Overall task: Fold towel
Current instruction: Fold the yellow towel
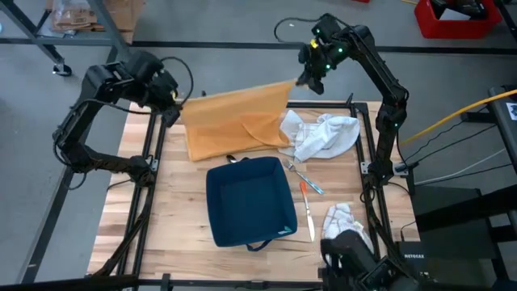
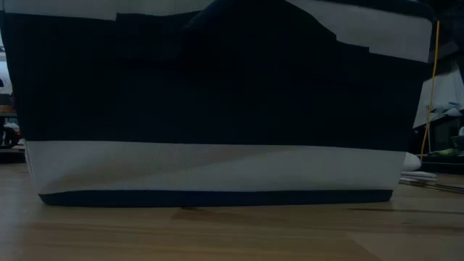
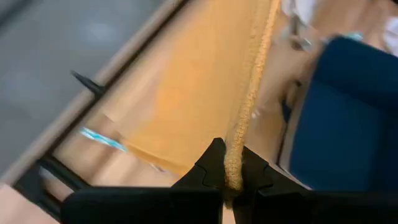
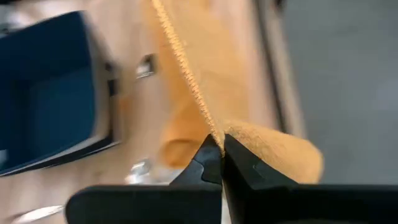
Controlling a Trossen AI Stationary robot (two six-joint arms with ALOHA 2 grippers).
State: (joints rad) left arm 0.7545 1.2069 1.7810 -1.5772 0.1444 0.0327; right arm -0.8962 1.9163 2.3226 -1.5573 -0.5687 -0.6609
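Towel: the orange terry-cloth towel point(image 1: 236, 121) hangs stretched between the two arms over the far part of the wooden slatted counter point(image 1: 178, 234); its top edge is lifted, its lower part drapes onto the boards.
Left claw: the left claw point(image 3: 229, 177) is at the far left, clamped tight on one corner of the towel's hem; the wrist view shows the hem running straight out from between the tips.
Right claw: the right claw point(image 4: 219, 163) is at the far right, high above the counter's far edge, pinched on the opposite corner, with a loose fold bunched beside it.
Nearby things: a dark blue fabric bin with a pale band point(image 1: 249, 200) sits in the middle of the counter, just near of the towel; a crumpled white cloth point(image 1: 323, 136) lies right of the towel, touching or nearly touching its lower edge; a small orange-handled tool point(image 1: 308, 208) lies right of the bin, and another bunched white cloth point(image 1: 343, 220) sits near the right corner.
Step, as judged: the towel looks held up ready to be laid flat or brought over on itself.
Risk, slip: each grip holds only a thin edge of hem; pulling the arms apart too hard could draw a corner free.
Risk, snag: the trailing lower edge could drag the white cloth along, or catch the bin's rim, if swept towards the near side.
Risk, skew: uneven heights of the two corners would leave a crooked fold.
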